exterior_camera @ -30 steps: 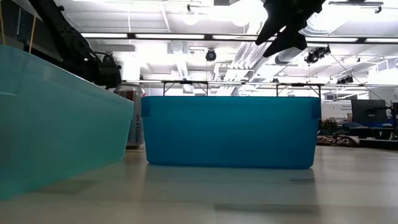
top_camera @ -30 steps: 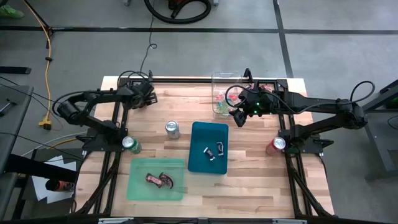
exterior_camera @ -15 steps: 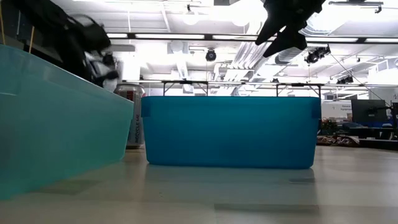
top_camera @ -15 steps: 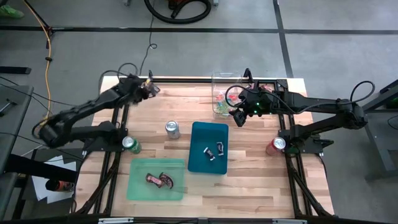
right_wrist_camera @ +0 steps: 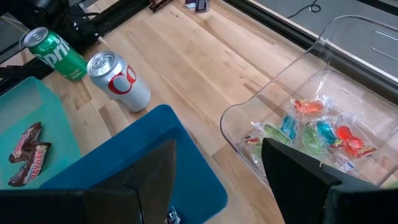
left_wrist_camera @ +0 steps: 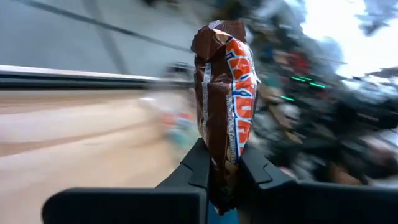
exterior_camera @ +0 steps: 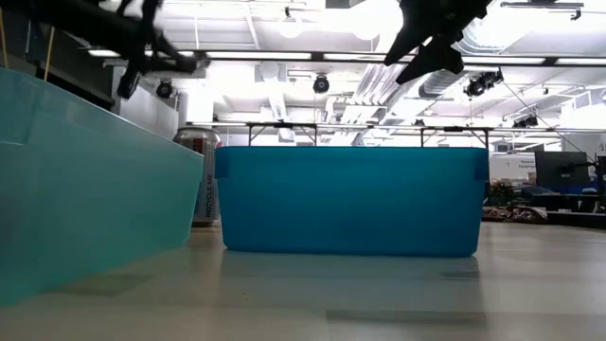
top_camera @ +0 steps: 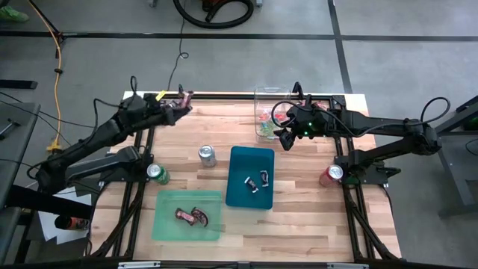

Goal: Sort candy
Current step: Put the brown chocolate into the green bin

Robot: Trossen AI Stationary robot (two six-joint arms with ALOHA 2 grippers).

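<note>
Candy, first item: a dark red-brown wrapped bar stands upright between my left gripper's fingers, which pinch its lower end; in the high view this left gripper is raised over the far left part of the counter, close to the far edge. Candy, second group: small bright red, green and blue wrapped pieces lie in a clear container near the counter's far edge, right of centre; the container appears there in the high view too. My right gripper hangs just beside that container, on the side toward the blue tray, with its fingers spread wide and nothing between them. Candy, third group: dark and silver wrapped pieces rest inside the blue tray at the middle of the counter. Candy, fourth group: two red-brown bars lie in the green tray near the counter's near left corner; the right wrist view shows them side by side. A silver soda can stands between the two trays and the far edge, a green can stands at the left edge, and a red can stands at the right edge. In the low view the blue tray fills the centre, with the green tray's wall to one side.
</note>
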